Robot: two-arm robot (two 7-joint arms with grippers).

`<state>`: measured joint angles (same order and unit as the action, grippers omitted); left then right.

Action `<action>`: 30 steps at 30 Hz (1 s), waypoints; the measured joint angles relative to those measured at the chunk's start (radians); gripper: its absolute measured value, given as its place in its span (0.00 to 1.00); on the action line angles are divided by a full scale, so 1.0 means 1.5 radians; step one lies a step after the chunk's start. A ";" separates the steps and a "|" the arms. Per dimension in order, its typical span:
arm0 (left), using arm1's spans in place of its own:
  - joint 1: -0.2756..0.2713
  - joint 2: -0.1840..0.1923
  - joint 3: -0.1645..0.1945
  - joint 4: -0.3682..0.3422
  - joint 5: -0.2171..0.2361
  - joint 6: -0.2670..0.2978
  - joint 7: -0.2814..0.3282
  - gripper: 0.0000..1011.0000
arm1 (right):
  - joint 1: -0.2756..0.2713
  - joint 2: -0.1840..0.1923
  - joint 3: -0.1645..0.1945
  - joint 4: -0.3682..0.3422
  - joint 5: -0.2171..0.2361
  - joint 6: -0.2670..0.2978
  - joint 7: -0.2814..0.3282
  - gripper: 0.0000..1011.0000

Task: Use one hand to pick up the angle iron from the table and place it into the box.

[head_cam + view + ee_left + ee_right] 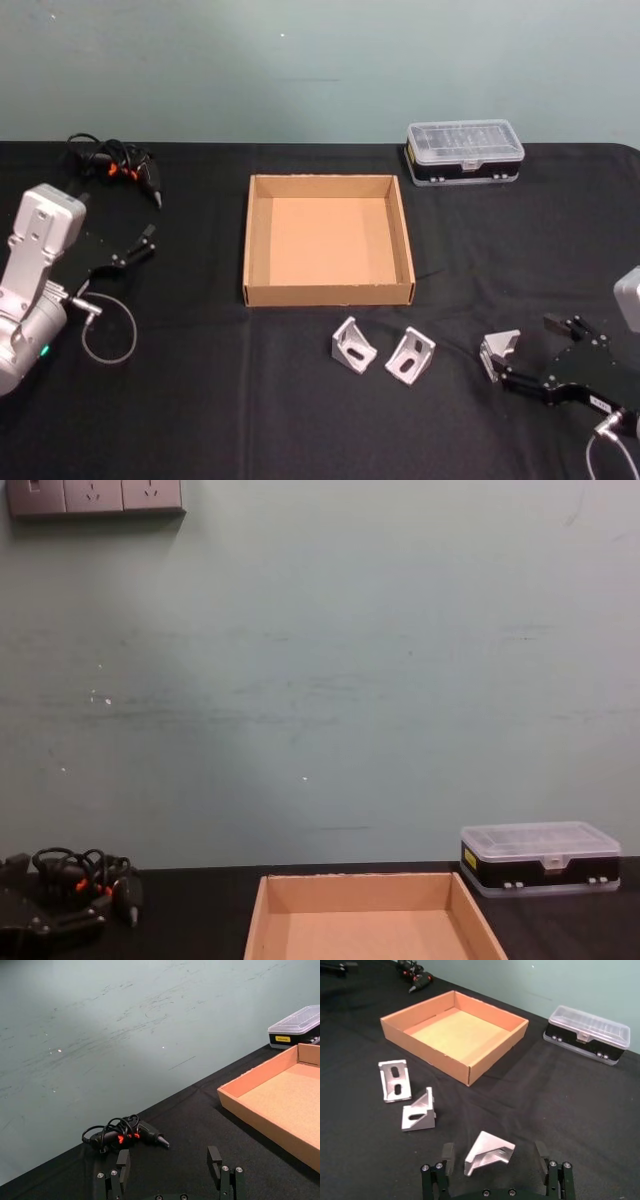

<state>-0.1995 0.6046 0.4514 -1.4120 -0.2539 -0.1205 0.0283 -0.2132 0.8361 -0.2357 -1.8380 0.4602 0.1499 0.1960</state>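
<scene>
— Firstly, the left of the head view: what was logged?
— Logged the left gripper (145,243) at mid-left, over the table (200,420). Its jaws stood open above bare black tabletop. The left wrist view agreed, with the two fingers well apart. Beyond it, at upper left near the table's far edge, lay a cable tangle (118,165) with orange bits.
— Centre of frame?
— The box (327,293), tan cardboard with low walls, sat dead centre with its floor in plain sight. Just below its front wall the first angle iron (353,345) rested on the table. The second angle iron (410,356) was just to its right. The two were apart from each other and from the box.
— And the right?
— The third angle iron (500,352) lay on the table at lower right, well apart from the box. The right gripper (520,341) sat low at it with its jaws open, one finger on either side of the piece. In the right wrist view I could not tell whether the closer finger touched it. A black case (465,150) with a clear lid stood at upper right, beyond the box's far right corner.
</scene>
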 joint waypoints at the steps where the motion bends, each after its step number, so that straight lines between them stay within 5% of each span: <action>1: 0.000 0.000 0.000 0.000 0.000 0.000 0.000 1.00 | 0.006 -0.004 -0.002 0.005 -0.003 0.005 0.002 0.99; 30: 0.000 0.000 0.000 0.000 0.000 0.000 0.000 1.00 | 0.070 -0.083 -0.022 0.085 -0.071 0.022 0.058 0.99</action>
<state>-0.1995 0.6047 0.4514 -1.4120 -0.2539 -0.1205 0.0283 -0.1079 0.7120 -0.2682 -1.7107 0.3536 0.1823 0.2831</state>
